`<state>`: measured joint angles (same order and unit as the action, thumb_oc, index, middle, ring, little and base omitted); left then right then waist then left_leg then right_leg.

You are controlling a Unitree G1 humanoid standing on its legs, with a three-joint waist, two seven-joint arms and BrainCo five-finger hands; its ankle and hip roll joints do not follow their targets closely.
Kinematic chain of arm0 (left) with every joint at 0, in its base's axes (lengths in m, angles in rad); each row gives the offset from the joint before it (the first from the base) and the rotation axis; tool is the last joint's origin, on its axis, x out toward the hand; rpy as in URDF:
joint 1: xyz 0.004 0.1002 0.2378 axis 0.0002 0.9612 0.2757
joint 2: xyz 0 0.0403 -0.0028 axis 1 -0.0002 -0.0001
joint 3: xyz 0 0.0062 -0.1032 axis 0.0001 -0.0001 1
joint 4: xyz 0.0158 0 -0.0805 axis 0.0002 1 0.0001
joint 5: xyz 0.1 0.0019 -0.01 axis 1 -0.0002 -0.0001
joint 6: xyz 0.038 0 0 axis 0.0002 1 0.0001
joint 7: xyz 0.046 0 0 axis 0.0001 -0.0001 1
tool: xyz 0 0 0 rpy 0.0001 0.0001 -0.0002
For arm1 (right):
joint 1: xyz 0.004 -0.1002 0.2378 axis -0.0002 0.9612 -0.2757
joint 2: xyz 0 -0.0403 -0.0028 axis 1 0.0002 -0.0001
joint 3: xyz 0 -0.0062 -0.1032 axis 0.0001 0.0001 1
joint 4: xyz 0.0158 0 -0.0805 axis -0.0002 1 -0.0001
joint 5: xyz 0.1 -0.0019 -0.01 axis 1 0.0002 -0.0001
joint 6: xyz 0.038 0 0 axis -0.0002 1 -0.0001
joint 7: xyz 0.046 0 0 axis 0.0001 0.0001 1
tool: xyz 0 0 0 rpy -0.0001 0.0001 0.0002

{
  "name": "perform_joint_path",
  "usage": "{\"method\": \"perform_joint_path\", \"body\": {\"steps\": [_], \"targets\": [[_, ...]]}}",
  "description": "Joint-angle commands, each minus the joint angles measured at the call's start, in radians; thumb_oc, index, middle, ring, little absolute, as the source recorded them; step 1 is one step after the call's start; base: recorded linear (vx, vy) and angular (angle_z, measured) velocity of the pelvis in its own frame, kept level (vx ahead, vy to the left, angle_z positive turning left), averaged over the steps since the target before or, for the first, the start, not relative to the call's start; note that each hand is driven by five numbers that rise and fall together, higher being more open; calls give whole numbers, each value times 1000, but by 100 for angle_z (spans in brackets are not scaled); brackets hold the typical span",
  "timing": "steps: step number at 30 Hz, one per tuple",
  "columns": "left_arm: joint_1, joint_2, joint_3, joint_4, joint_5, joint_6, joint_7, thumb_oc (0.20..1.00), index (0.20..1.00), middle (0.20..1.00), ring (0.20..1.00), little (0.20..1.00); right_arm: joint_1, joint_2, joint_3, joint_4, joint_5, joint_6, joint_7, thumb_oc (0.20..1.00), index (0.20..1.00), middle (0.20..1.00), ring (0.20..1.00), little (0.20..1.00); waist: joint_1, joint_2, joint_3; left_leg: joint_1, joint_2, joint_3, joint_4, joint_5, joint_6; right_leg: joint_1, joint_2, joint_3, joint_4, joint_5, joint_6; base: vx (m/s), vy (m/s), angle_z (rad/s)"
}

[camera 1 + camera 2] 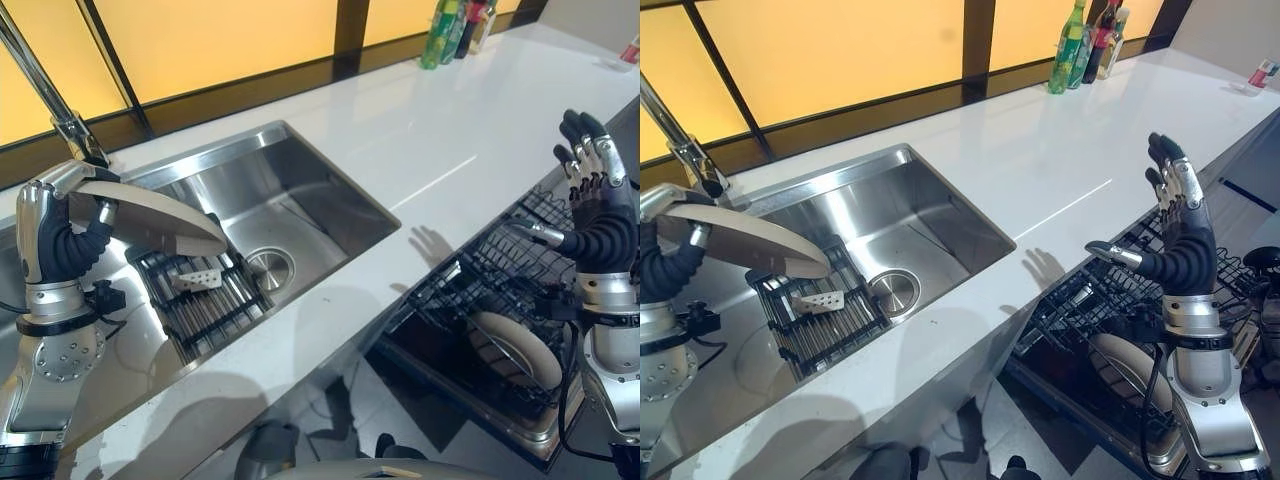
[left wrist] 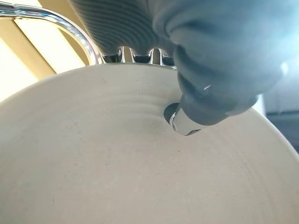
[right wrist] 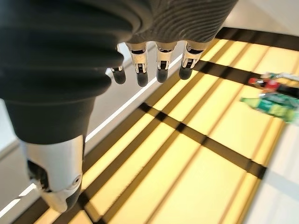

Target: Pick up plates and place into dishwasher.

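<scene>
My left hand (image 1: 62,238) holds a beige plate (image 1: 150,215) above the left end of the steel sink (image 1: 300,215), its thumb pressed on the plate's face (image 2: 140,177) and its fingers behind the rim. The plate is tilted, its edge over the black rack (image 1: 200,295) in the sink. My right hand (image 1: 598,215) is raised open, fingers straight up, above the open dishwasher rack (image 1: 500,300). A second beige plate (image 1: 515,345) stands on edge in that lower rack.
A white spatula-like tool (image 1: 195,279) lies on the sink rack beside the drain (image 1: 268,263). The tap (image 1: 45,90) rises behind my left hand. Bottles (image 1: 1085,35) stand at the back of the white counter (image 1: 430,140).
</scene>
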<state>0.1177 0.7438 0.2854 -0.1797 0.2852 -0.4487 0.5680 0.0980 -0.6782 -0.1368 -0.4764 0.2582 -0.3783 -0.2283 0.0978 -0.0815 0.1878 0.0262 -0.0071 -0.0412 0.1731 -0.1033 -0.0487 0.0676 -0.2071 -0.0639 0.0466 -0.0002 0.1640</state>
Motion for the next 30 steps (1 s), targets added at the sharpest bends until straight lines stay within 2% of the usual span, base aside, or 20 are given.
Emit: {"method": "perform_joint_path", "body": {"steps": [1,4,10,13,17,20,26,30], "targets": [[-116,-5,-59,-60,-81,-14,42,200,200,200,200,200,-135,-53,69,-47,45,-43,-23,1000,1000,1000,1000,1000,-7,9,-54,46,-48,-26,-83,-27,52,-27,44,0,39,-37,26,-195,-72,0],[-183,-35,-142,-63,-117,14,46,200,200,200,200,200,-211,-19,134,-50,75,-6,-15,1000,1000,1000,1000,1000,-9,16,-73,51,-46,-37,-102,-19,47,-23,51,-3,29,-37,17,-169,-60,-1],[-332,-141,-330,-70,-87,76,110,200,200,200,200,200,-360,104,331,-38,117,141,9,1000,1000,1000,1000,1000,-8,32,-120,53,-37,-53,-150,14,36,-7,68,-18,6,-40,-2,-165,-64,4],[-379,-164,-382,-68,-86,114,128,200,200,200,200,200,-397,138,401,-29,117,180,18,1000,1000,1000,1000,1000,-6,35,-134,51,-35,-57,-160,24,30,-1,74,-28,-1,-43,-9,-103,-44,14],[-439,-191,-442,-55,-79,162,163,200,200,200,200,200,-442,182,501,-30,180,250,29,1000,1000,1000,1000,1000,-7,38,-150,43,-32,-58,-165,33,21,2,81,-37,-9,-46,-19,-130,-53,15],[-471,-206,-479,-59,-63,184,187,200,200,200,200,200,-473,210,582,-21,168,287,23,1000,1000,1000,1000,1000,-4,41,-156,34,-29,-59,-164,39,15,6,85,-45,-20,-46,-26,-118,-43,6],[-522,-226,-528,-66,-83,218,207,200,200,200,200,200,-519,250,687,-4,164,321,24,1000,1000,1000,1000,1000,-2,46,-168,25,-20,-57,-170,48,4,11,91,-52,-39,-47,-35,-88,-28,3],[-558,-250,-568,-76,-79,238,219,200,200,200,200,200,-561,279,749,18,188,377,9,1000,1000,1000,1000,1000,0,49,-171,25,-18,-64,-183,56,-1,16,96,-54,-49,-48,-40,-61,-15,1]]}}
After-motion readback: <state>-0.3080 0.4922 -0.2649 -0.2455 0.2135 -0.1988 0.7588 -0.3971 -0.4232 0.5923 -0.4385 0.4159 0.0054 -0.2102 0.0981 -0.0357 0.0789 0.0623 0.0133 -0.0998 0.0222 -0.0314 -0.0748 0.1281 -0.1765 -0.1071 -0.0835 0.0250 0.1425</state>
